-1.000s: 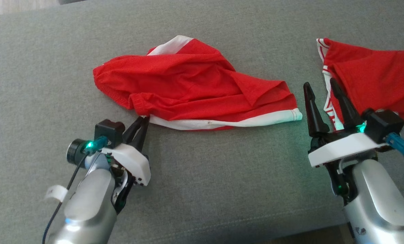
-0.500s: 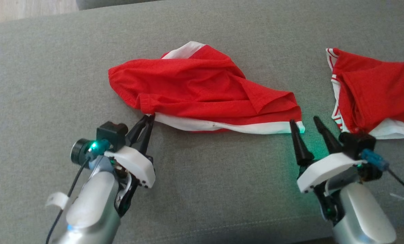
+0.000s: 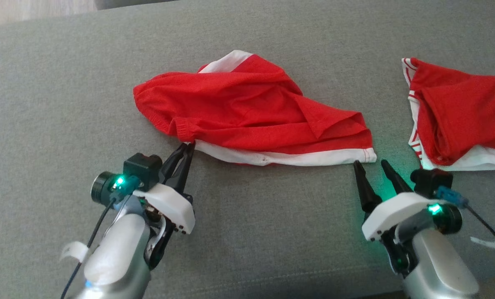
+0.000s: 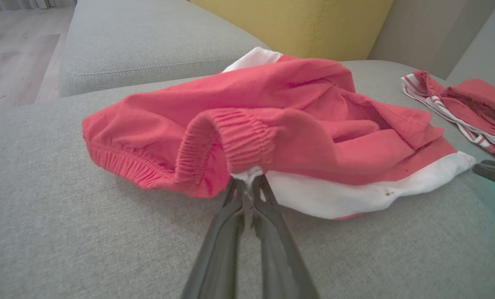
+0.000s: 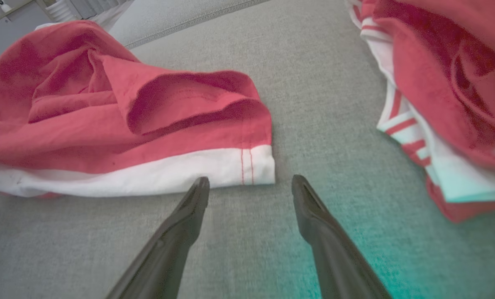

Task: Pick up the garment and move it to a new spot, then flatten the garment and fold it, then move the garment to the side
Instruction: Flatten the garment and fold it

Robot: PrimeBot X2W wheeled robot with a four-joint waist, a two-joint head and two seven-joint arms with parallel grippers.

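Observation:
The garment (image 3: 247, 112) is a pair of red shorts with white side stripes, lying crumpled on the grey sofa cushion (image 3: 272, 232). My left gripper (image 3: 188, 146) is shut on its near-left corner, by the elastic waistband; the left wrist view shows the pinch (image 4: 247, 180) under the bunched red band. My right gripper (image 3: 371, 164) stands open just in front of the garment's near-right hem corner (image 5: 255, 168), a short gap away, fingers (image 5: 195, 199) straddling nothing. The garment (image 5: 118, 124) has a raised fold near that corner.
A second red and white garment (image 3: 454, 116) lies bunched at the right edge of the cushion, close to my right arm. A yellow cushion (image 4: 297, 25) stands behind. The sofa's front seam (image 3: 272, 274) runs near my arms; wooden floor (image 4: 10, 54) lies to the left.
The right gripper has come in from beside the second garment to just before the near-right hem corner, still open. The left gripper keeps its pinch. The head camera shifted.

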